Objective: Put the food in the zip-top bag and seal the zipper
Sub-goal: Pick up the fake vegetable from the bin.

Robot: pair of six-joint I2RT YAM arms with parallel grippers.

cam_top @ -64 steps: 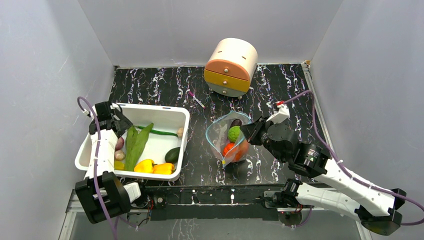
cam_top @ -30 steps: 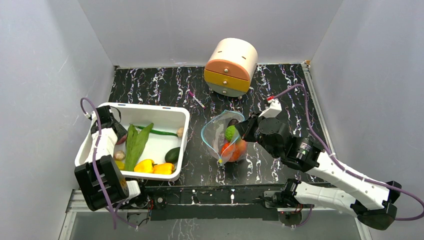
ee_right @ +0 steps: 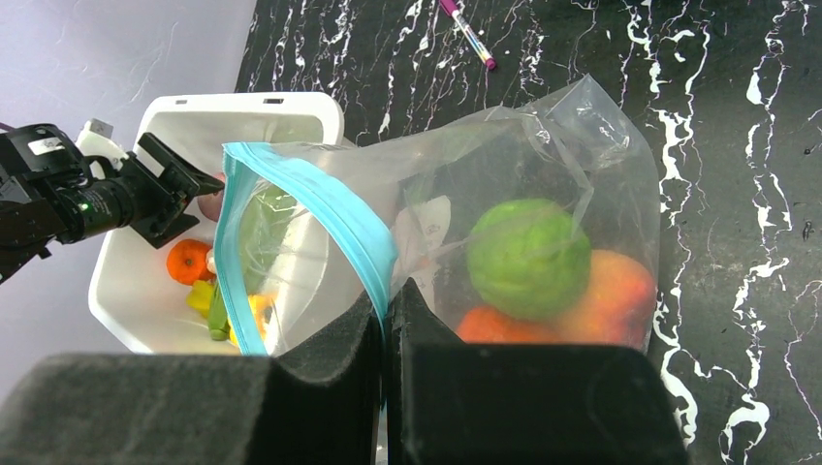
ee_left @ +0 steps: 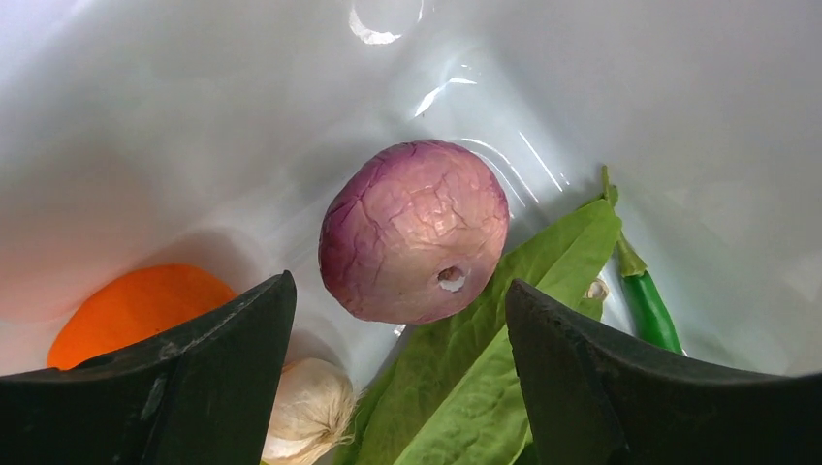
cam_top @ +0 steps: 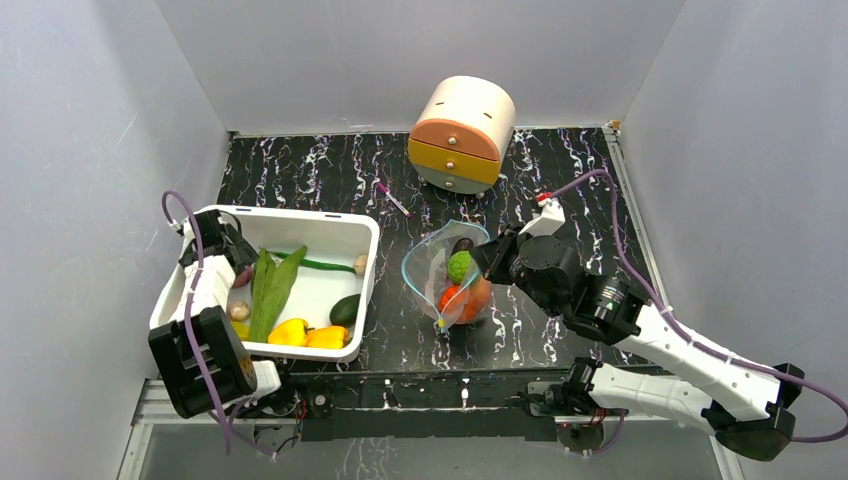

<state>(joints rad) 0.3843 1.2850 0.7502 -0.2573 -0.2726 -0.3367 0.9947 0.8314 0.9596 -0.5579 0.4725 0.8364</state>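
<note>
Top view – white tub (cam_top: 300, 215) sits at the left of the desk (cam_top: 300, 165), its left wall close to the side panel. The zip-top bag (cam_top: 430, 272) lies mid-desk, right of the tub, with a strip of bare desk between them. Bag mouth gapes up toward the camera; the long axis runs roughly far to near. A small yellow piece (cam_top: 441, 322) sits at the near end of the rim. Inside the bag: a green fruit (cam_top: 460, 266) and orange fruit (cam_top: 465, 298). Beyond the bag lie a pen (cam_top: 393, 199) and a round drawer box (cam_top: 462, 135), well apart from it. Right claw (cam_top: 487, 262) is at the bag's right rim; left claw (cam_top: 232, 262) is down in the tub's far-left corner. A long green leaf (cam_top: 270, 288) and yellow peppers (cam_top: 305, 334) lie in the tub.

Left wrist – left claw (ee_left: 397, 291) spread wide, one finger on each side of a purple round fruit (ee_left: 417, 228), with a gap on both sides. The tub wall is close behind. The leaf's tip points past the fruit.

Right wrist – right claw (ee_right: 385, 320) pinched tight on the zipper (ee_right: 320, 208), holding the mouth up. The strip loops left from the pinch.
</note>
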